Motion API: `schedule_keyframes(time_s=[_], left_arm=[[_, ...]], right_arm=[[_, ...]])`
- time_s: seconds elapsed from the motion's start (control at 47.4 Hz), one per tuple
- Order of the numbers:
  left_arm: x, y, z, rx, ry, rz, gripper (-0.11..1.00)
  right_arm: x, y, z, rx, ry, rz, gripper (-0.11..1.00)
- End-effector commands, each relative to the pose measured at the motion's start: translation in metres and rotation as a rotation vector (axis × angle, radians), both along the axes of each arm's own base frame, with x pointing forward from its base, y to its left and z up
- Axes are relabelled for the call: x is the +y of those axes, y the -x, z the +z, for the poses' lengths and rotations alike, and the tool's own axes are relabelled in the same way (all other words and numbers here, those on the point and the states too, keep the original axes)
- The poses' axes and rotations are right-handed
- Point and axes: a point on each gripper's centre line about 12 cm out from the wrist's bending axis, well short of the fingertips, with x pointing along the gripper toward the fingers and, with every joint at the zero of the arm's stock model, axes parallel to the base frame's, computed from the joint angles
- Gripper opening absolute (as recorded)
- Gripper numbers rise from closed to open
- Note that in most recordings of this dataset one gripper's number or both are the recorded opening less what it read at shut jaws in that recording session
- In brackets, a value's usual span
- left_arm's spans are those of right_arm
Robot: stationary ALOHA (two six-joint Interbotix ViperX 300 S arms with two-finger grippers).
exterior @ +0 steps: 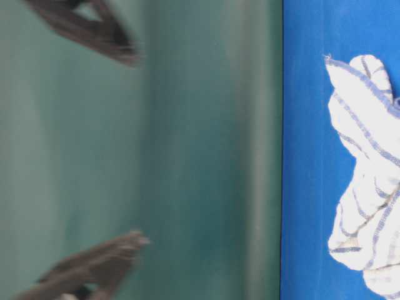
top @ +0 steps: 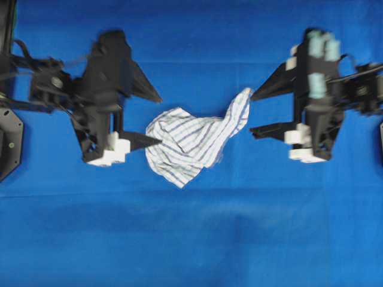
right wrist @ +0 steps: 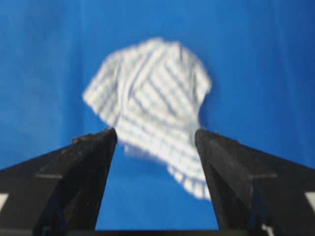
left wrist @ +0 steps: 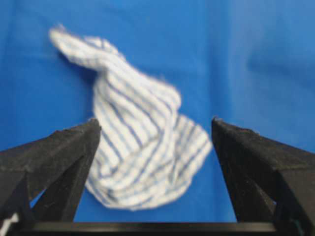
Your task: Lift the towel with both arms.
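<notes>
The towel point(top: 191, 140), white with thin blue and grey stripes, sits in a crumpled heap on the blue cloth midway between the two arms. One twisted end reaches up to the right, close to a fingertip of the right gripper point(top: 251, 113). My left gripper point(top: 160, 119) is open, and one fingertip points at the towel's left edge. In the left wrist view the towel point(left wrist: 142, 147) lies beyond and between the wide fingers of that gripper point(left wrist: 155, 123), ungripped. The right wrist view shows the towel point(right wrist: 152, 98) ahead of the open right gripper point(right wrist: 155, 132). The table-level view shows the towel point(exterior: 369, 175) too.
A plain blue cloth point(top: 197, 239) covers the whole work surface. Black arm mounts stand at the left edge point(top: 9, 137) and the right edge point(top: 374, 89). In the table-level view, two blurred dark fingers point(exterior: 94, 262) show against a green backdrop.
</notes>
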Motion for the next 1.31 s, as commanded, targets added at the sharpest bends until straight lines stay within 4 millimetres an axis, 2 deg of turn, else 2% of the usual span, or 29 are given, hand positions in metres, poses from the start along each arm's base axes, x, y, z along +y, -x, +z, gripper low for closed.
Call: schedule_keyframes(time_s=[0.0, 0.359, 0.506, 0.696, 0.823, 0.928, 1.182, 1.287], left_arm=[[-0.005, -0.003, -0.012, -0.004, 0.004, -0.012, 0.88], [-0.020, -0.008, -0.101, 0.125, 0.013, -0.038, 0.88], [-0.026, -0.014, -0.135, 0.170, 0.007, -0.052, 0.88], [-0.031, -0.022, -0.166, 0.200, 0.002, -0.061, 0.88], [-0.031, -0.024, -0.181, 0.214, 0.000, -0.062, 0.88], [-0.032, -0.026, -0.186, 0.212, 0.000, -0.063, 0.88], [-0.031, -0.027, -0.190, 0.214, -0.001, -0.061, 0.87], [-0.029, -0.029, -0.189, 0.211, 0.000, -0.054, 0.82]], right_arm=[[0.000, -0.007, -0.011, -0.005, -0.007, -0.001, 0.66], [0.003, -0.040, -0.105, 0.125, -0.027, 0.006, 0.66], [0.004, -0.051, -0.134, 0.162, -0.029, 0.010, 0.66], [0.005, -0.060, -0.157, 0.181, -0.030, 0.017, 0.66], [0.006, -0.064, -0.173, 0.180, -0.028, 0.027, 0.66], [0.006, -0.068, -0.180, 0.178, -0.028, 0.031, 0.66], [0.006, -0.074, -0.185, 0.176, -0.024, 0.035, 0.66], [0.005, -0.075, -0.184, 0.166, -0.021, 0.039, 0.63]])
